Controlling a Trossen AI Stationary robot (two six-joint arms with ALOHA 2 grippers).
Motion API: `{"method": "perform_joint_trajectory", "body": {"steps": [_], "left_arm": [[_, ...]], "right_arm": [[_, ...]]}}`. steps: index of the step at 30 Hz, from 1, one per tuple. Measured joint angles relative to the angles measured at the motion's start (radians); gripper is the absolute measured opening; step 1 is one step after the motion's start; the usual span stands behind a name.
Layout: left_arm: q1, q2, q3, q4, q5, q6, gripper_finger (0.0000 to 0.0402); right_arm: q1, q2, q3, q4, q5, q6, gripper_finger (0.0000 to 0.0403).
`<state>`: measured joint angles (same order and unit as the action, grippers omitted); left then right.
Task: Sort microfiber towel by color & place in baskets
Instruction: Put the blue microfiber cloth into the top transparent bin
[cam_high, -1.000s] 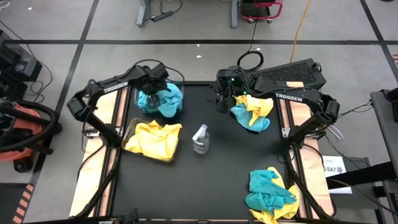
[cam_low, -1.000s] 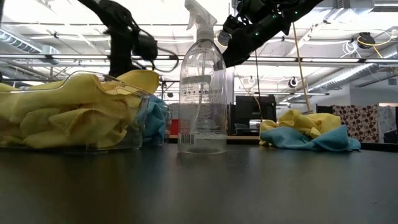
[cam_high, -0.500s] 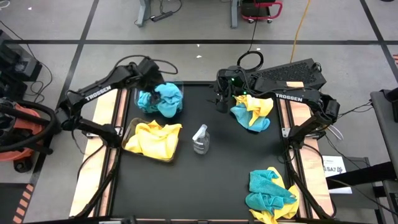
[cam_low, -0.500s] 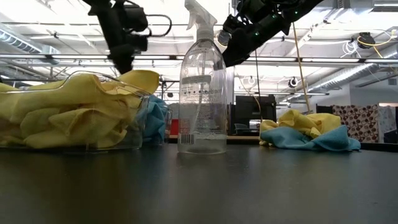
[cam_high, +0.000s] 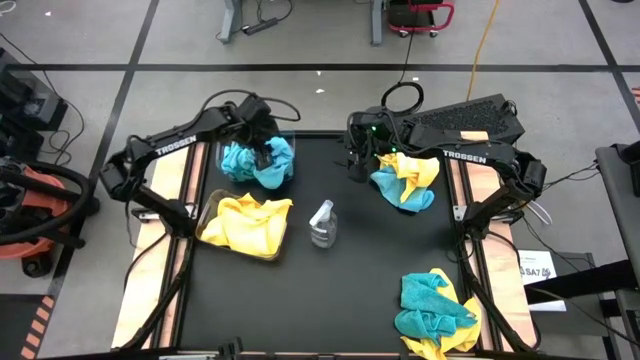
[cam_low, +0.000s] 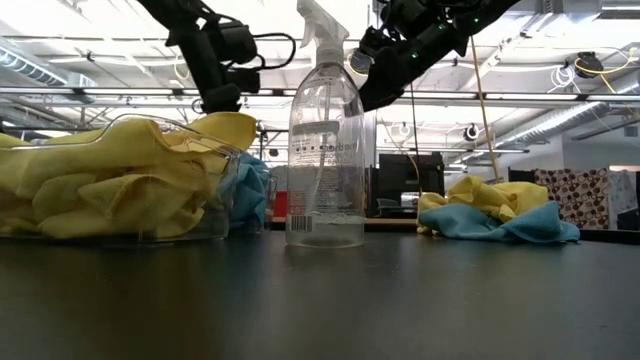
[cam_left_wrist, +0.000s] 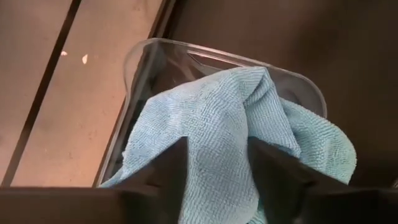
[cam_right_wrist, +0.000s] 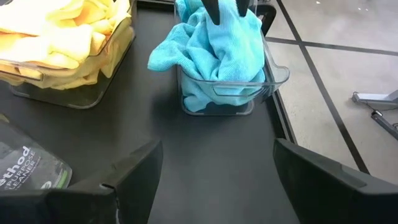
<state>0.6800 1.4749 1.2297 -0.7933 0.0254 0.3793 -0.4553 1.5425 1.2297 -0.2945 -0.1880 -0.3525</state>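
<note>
A clear basket (cam_high: 287, 143) at the far left holds a heap of teal towel (cam_left_wrist: 211, 112) that rises over its rim. My left gripper (cam_left_wrist: 217, 146) stands open at the top of that heap, slanting down. The nearer basket (cam_high: 208, 234) is full of yellow towels (cam_high: 245, 222). A mixed yellow and teal pile (cam_high: 405, 178) lies on the table at the far right. My right gripper (cam_high: 357, 168) hangs open beside this pile and holds nothing. Another mixed pile (cam_high: 435, 312) lies near right. My left gripper has its fingertips (cam_right_wrist: 211, 14) at the crest of the teal towel (cam_right_wrist: 227, 34) in the far basket, coming from above at a slant. I cannot tell whether they touch the cloth.
A clear spray bottle (cam_high: 322, 224) stands upright in the middle of the black tabletop, between the baskets and the right-hand piles. Bare black surface lies in front of it. Wooden strips (cam_high: 168, 175) run along both side edges.
My left gripper has risen a little from the teal heap, drifted toward the table's right, and tipped from pointing steeply down to a shallower slant. The teal towel stays heaped in its basket.
</note>
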Motion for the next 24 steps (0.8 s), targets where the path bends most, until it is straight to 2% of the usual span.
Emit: {"method": "perform_joint_trajectory", "body": {"steps": [6,8,18,24], "left_arm": [[0.0,0.063,0.0,-0.001,0.0,0.021,0.0031],[0.0,0.093,0.0,-0.001,-0.001,0.024,0.001],[0.004,0.29,0.0,0.008,-0.039,0.027,0.0029],[0.024,0.344,0.001,0.013,-0.039,0.022,0.0029]], "right_arm": [[0.0,0.0,0.0,-0.002,0.0,0.0,0.0298],[0.0,0.0,0.0,-0.003,0.0,0.0,0.0298],[0.0,0.0,0.0,-0.025,0.0,0.007,0.0298],[0.0,0.0,0.0,-0.047,0.0,0.008,0.0298]]}}
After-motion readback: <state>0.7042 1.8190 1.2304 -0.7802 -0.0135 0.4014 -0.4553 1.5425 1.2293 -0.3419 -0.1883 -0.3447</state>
